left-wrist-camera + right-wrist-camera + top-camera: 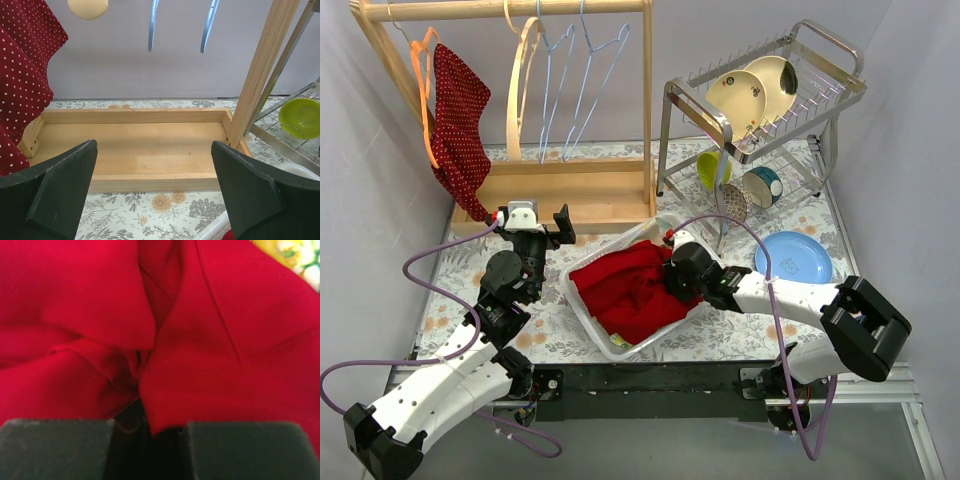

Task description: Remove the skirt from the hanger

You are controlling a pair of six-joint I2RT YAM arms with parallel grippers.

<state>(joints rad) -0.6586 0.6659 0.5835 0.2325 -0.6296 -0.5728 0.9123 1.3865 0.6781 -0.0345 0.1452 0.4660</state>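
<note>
Skirt: dark red with white dots (pixel 458 125), draped on the orange hanger (pixel 423 100) at the left end of the wooden rack (pixel 570 190). Its lower tip hangs down to the left corner of the rack's base.

Skirt against left pincer: the left gripper (pixel 535 222) is held high in front of the rack base, just right of the skirt's hanging tip and close to it. In the left wrist view the skirt (pixel 22 75) fills the left edge, outside the left finger (pixel 60 185), with no cloth between the jaws.

Left pincer state: the left gripper (pixel 154 150) is spread wide and holds nothing, and the base tray shows through the gap.

Right pincer: the right gripper (pixel 672 272) is pushed into a plain red cloth (pixel 625 285) in a clear bin (pixel 582 305), well apart from the skirt.

Right pincer state: the right gripper (pixel 150 440) has its jaws narrow, and a fold of the red cloth (pixel 100 315) dips into the gap. Whether it is pinched I cannot tell.

Other hangers: a wooden hanger (pixel 520 85) and blue wire hangers (pixel 582 80) hang bare on the rail, right of the skirt.

Right side: a dish rack (pixel 760 110) holds plates, with a green cup (pixel 712 168) beneath it and a blue plate (pixel 793 257) on the floral table (pixel 560 330).
</note>
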